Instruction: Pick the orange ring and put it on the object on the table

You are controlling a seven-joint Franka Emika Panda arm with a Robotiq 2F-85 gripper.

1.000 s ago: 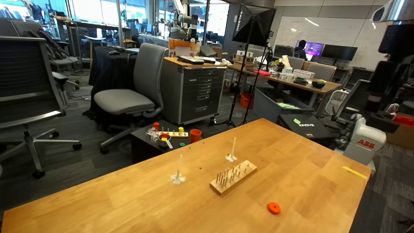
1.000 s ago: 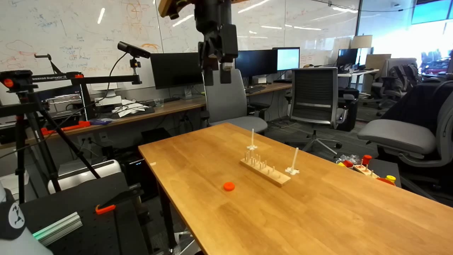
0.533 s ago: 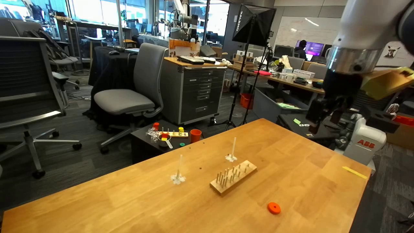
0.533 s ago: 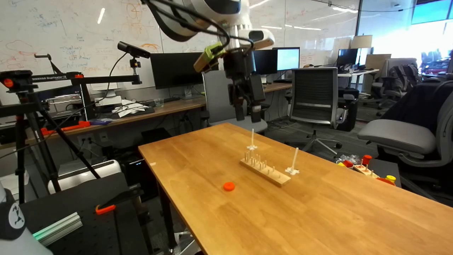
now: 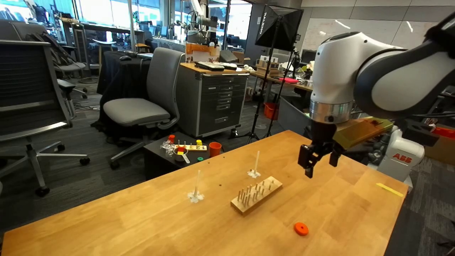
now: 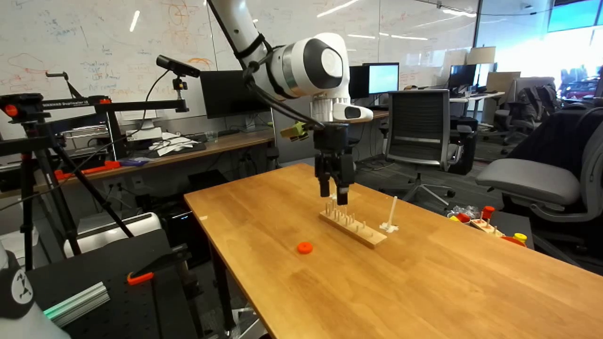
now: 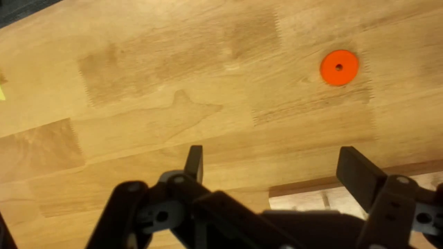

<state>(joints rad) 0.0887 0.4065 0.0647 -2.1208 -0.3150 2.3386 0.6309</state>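
Observation:
The orange ring (image 5: pixel 298 231) lies flat on the table, apart from everything else. In the wrist view the ring (image 7: pixel 341 78) is at the upper right, its small hole facing up. The object, a light-wood board (image 5: pixel 263 197) with several thin upright pegs, rests near the ring. Part of the board (image 7: pixel 301 200) shows at the wrist view's bottom, the remainder covered by the gripper. My gripper (image 7: pixel 271 154) points down with its jaws wide apart and nothing between them. It hangs above the table, higher than ring and board, in both exterior views (image 5: pixel 321 167) (image 6: pixel 333 194).
Two thin-stemmed stands (image 5: pixel 256 161) (image 5: pixel 197 183) rise from the table beyond the board. Yellow tape (image 5: pixel 389 189) marks the table near one edge. A low black side table with an orange cup (image 5: pixel 215 149) stands past the far edge.
The arm has swung in over the table and come down, bringing the gripper lower and closer to the board. Ring and board have stayed in place. The jaws remain apart.

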